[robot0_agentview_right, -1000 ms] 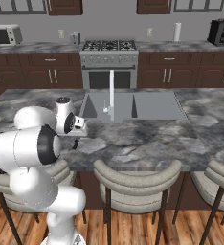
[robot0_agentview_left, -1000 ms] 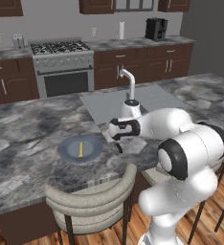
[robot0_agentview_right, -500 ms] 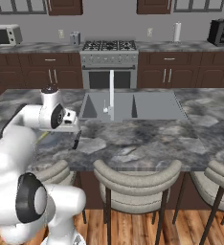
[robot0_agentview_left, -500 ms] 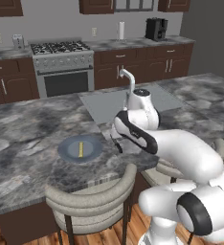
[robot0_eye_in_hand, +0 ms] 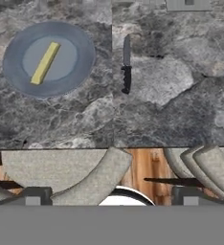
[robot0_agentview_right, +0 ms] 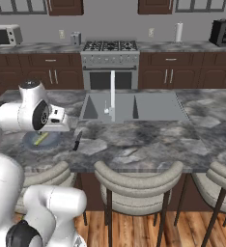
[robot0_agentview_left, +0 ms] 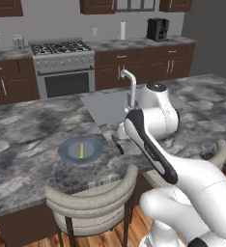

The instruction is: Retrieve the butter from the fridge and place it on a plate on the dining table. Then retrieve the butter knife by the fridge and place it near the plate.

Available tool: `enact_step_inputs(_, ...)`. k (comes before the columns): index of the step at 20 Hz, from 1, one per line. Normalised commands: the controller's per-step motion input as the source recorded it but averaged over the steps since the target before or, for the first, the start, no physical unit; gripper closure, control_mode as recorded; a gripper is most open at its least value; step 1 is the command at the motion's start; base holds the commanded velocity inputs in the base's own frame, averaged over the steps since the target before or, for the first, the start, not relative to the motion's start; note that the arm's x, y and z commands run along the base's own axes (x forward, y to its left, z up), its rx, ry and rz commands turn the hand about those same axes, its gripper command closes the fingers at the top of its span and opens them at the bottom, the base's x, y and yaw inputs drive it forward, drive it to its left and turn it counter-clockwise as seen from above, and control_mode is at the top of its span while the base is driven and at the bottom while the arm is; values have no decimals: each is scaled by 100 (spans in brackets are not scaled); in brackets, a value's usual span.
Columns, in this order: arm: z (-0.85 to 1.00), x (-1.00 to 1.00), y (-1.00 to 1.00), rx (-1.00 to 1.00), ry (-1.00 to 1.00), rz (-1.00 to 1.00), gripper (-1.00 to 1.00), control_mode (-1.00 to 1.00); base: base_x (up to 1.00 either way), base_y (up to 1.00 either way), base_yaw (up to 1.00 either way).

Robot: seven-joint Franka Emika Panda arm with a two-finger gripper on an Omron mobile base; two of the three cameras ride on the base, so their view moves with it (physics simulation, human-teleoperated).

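Sink [robot0_agentview_left: 110, 105] with faucet [robot0_agentview_left: 130, 86]; stools [robot0_agentview_left: 93, 198]; stove [robot0_agentview_left: 64, 67] behind.

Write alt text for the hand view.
Seen from above, a thin yellow butter stick lies on a round grey-blue plate on the grey marbled stone dining table, with a slim dark butter knife lying beside the plate, apart from it. Curved beige chair backs sit below the table edge.

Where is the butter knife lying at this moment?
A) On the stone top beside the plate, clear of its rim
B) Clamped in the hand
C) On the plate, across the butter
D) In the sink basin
A: the butter knife lies on the dining table beside the plate, apart from its rim; the butter alone sits on the plate.
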Motion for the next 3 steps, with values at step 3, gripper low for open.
enact_step_inputs(3, 44, -86, 0, -5, -13, -1, -100, -100, 0, 0, 0)
